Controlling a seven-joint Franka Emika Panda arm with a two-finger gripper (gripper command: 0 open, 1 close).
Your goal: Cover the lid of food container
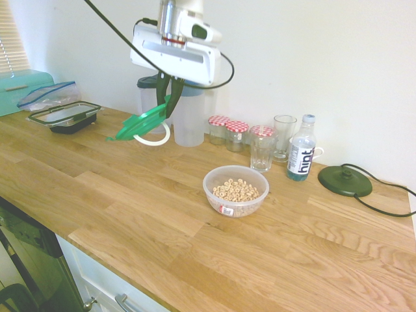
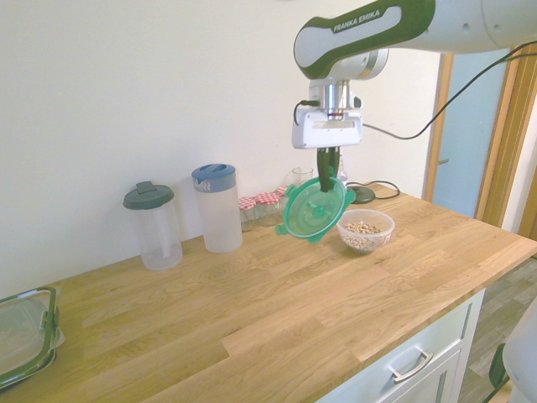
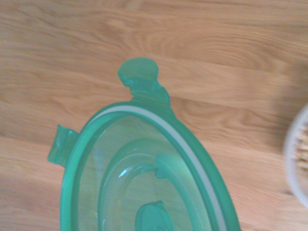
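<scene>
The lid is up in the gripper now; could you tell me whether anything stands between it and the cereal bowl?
Nothing visible does. The lid hangs tilted from the gripper above bare counter, and the open bowl stands apart from the jars and glasses behind it.

gripper (image 1: pixel 168 97) clamped on green lid (image 1: pixel 140 123), held tilted above worktop (image 1: pixel 130 195). cereal food container (image 1: pixel 235 190) sits apart, uncovered, nr glass (image 1: pixel 262 148).

We see the white arm (image 2: pixel 369 29) reaching in overhead, its wrist turned straight down. The gripper (image 2: pixel 325 161) hangs high above the counter, fingers pinched together on the lid (image 2: pixel 315 210).
</scene>
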